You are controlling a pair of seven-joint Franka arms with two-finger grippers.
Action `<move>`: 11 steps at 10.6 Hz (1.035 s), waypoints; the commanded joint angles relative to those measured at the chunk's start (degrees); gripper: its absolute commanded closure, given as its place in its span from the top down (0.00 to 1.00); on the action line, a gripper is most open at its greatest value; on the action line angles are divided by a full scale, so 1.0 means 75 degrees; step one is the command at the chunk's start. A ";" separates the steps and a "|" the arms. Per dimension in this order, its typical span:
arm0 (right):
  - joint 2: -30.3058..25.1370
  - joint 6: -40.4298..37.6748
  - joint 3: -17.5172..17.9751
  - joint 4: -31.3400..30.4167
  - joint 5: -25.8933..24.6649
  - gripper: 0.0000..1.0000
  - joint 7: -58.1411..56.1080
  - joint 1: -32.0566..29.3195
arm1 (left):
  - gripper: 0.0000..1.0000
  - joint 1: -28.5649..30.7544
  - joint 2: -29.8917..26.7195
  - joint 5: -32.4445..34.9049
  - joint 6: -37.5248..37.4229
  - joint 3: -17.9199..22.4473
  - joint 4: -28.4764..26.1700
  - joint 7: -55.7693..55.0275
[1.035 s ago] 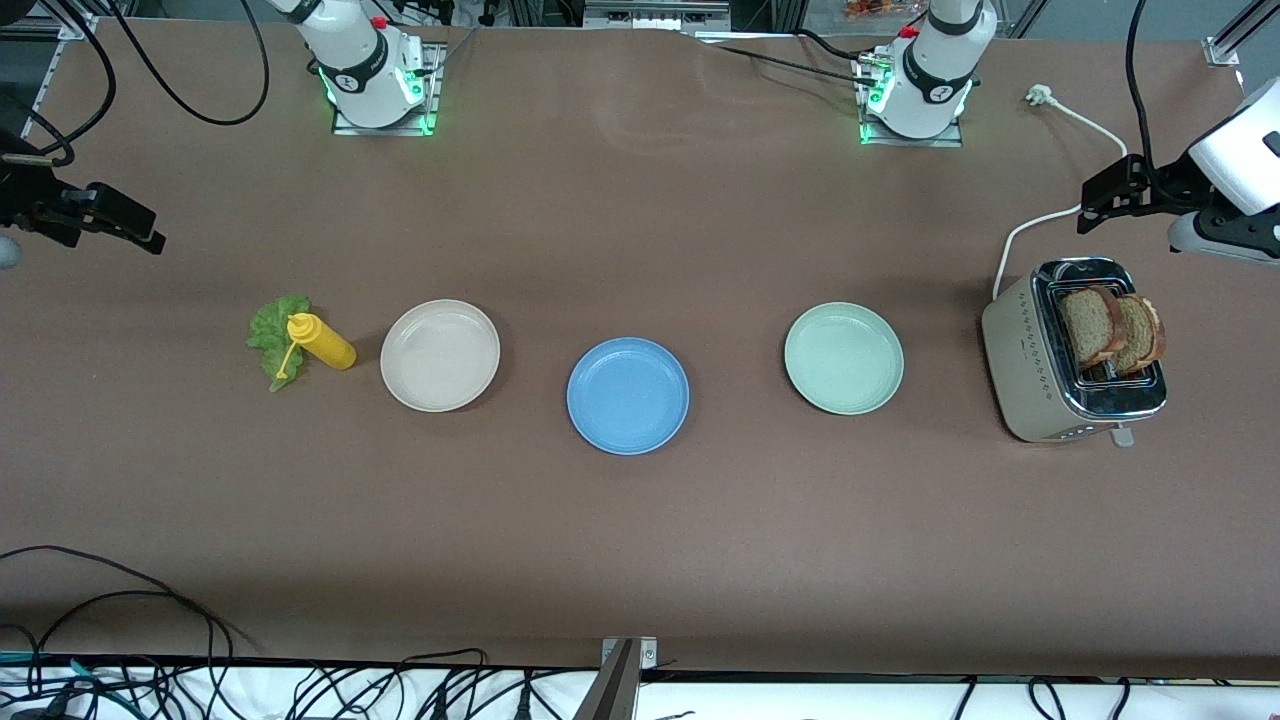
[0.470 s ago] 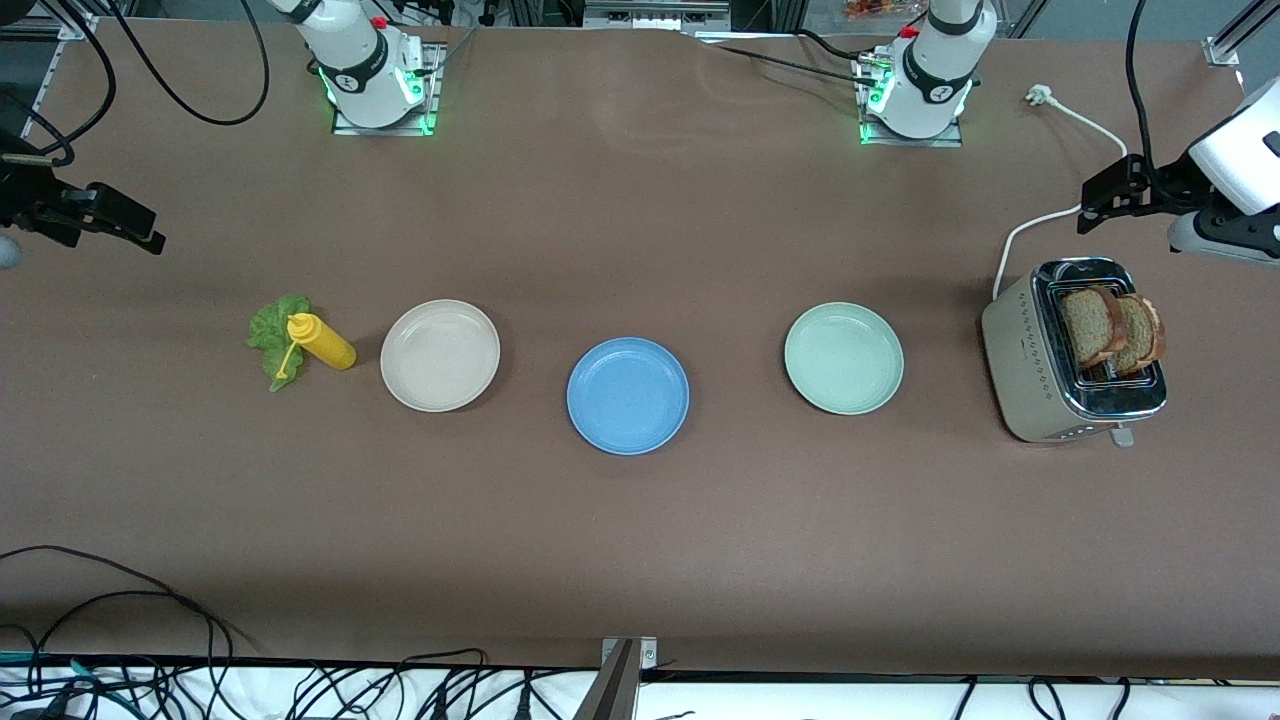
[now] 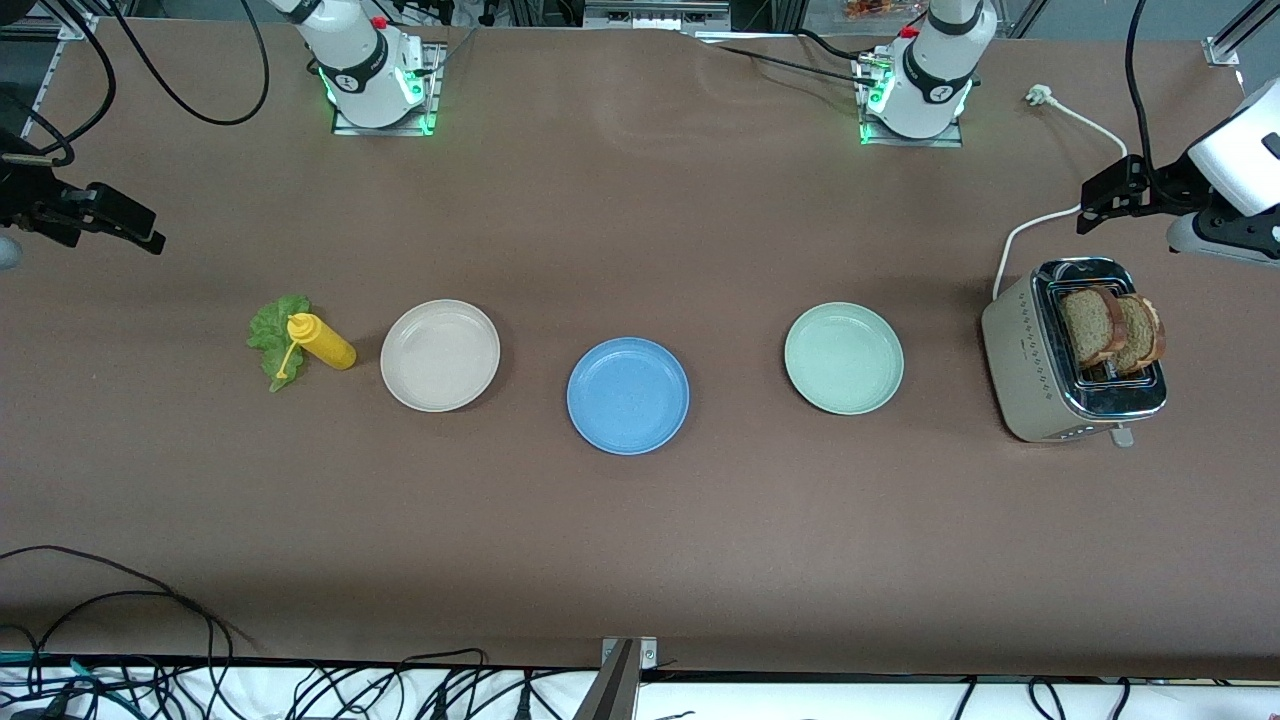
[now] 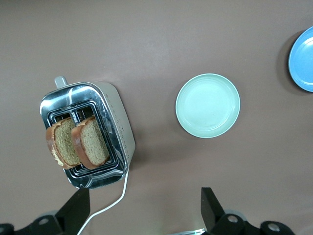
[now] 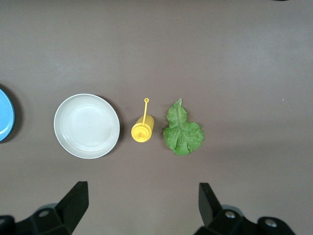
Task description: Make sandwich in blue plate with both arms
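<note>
Left wrist view, left gripper (image 4: 142,208): fingers (image 4: 210,205) spread wide with nothing between them, up in the air over bare tabletop (image 4: 161,44) just beside the toaster.
Right wrist view, right gripper (image 5: 142,205): fingers (image 5: 208,198) spread wide and holding nothing, up in the air over bare tabletop near the yellow bottle and the lettuce leaf.
Front view, grippers: left gripper (image 3: 1095,200) hangs above the tabletop at the left arm's end, over the white cord by the toaster; right gripper (image 3: 130,228) hangs at the right arm's end.
Bread: two brown slices (image 3: 1110,328) stand upright side by side in the toaster slots, tops sticking out; seen also from the left wrist (image 4: 78,143).
Toaster (image 3: 1030,380): beige and chrome, at the left arm's end of the tabletop, its white cord (image 3: 1040,222) running off toward the left arm's base.
Lettuce leaf (image 5: 183,130): flat on the tabletop at the right arm's end, just beside the yellow bottle.
Yellow bottle (image 5: 142,131): upright between the leaf and the beige plate, its cap hanging loose on a strap.
Beige plate (image 3: 440,355): holds nothing, beside the bottle.
Blue plate (image 3: 628,395): holds nothing, mid-tabletop between the beige and pale green plates, slightly nearer the front camera than both.
Pale green plate (image 3: 843,358): holds nothing, between the blue plate and the toaster.
Arms: both wait.
</note>
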 commanded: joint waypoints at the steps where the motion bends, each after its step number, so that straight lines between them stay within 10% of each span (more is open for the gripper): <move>1: 0.0019 -0.0027 0.0014 0.0117 0.0067 1.00 -0.0024 -0.0041 | 1.00 -0.0015 -0.0025 0.0179 0.0064 0.0035 -0.0050 -0.0043; 11: 0.0019 -0.0027 0.0014 0.0117 0.0067 1.00 -0.0024 -0.0041 | 1.00 0.0009 0.0104 0.0168 0.2123 0.1088 -0.1782 0.0481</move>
